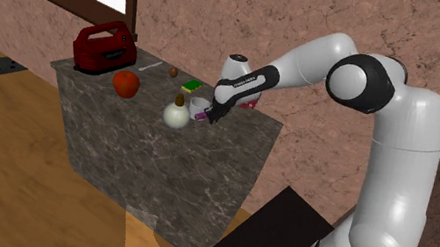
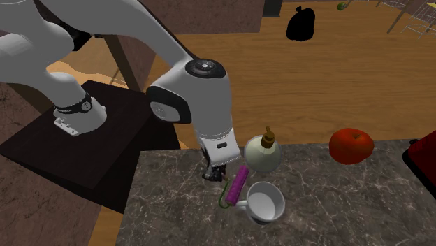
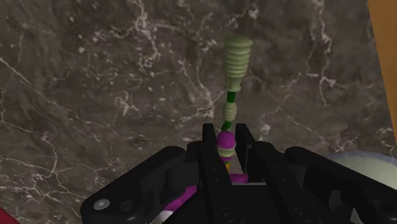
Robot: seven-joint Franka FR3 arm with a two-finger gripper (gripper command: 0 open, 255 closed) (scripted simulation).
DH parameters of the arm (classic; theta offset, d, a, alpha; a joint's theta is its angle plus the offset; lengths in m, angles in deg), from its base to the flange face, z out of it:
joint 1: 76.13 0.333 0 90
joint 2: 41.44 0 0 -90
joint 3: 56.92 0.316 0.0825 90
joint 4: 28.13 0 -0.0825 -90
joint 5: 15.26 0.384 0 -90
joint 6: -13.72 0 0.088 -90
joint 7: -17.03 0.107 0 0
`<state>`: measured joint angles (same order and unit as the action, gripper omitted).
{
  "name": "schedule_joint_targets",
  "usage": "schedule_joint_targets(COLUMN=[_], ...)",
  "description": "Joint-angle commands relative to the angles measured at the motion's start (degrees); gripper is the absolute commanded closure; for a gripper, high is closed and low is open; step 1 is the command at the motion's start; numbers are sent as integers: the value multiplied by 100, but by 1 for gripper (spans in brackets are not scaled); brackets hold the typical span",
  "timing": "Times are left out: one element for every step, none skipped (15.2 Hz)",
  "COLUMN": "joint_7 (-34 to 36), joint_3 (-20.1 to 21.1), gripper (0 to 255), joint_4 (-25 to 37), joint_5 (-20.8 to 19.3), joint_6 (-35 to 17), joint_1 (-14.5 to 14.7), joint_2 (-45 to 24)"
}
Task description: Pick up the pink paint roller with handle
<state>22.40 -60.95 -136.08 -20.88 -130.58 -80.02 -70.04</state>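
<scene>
The paint roller (image 2: 237,183) has a magenta roll and a ribbed pale green handle (image 3: 237,54). It lies low over the dark marble counter (image 2: 363,203), beside a white mug (image 2: 265,203). My black gripper (image 3: 226,137) points down at the counter, fingers drawn in tight against the magenta end of the roller. The handle sticks out past the fingertips. In the shoulder view the gripper (image 1: 210,115) is near the counter's front right part, with a bit of magenta roller (image 1: 200,117) at its tip. I cannot tell whether the roller is off the surface.
A round white bottle (image 2: 263,154) with a brown stopper stands right next to the gripper. On the counter there are also a red tomato (image 1: 125,84), a red appliance (image 1: 105,45), and a green and yellow sponge (image 1: 190,87). The counter's edge runs close behind the gripper.
</scene>
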Motion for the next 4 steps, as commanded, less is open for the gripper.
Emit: schedule_joint_targets(joint_7=[-16, -22, -23, -23], joint_3=[2, 3, 3, 3], gripper=[255, 255, 255, 255], joint_4=[30, 37, 39, 40], joint_5=[5, 7, 7, 7], joint_6=[110, 168, 177, 177], joint_1=[-4, -3, -3, -3], joint_2=[80, 131, 138, 137])
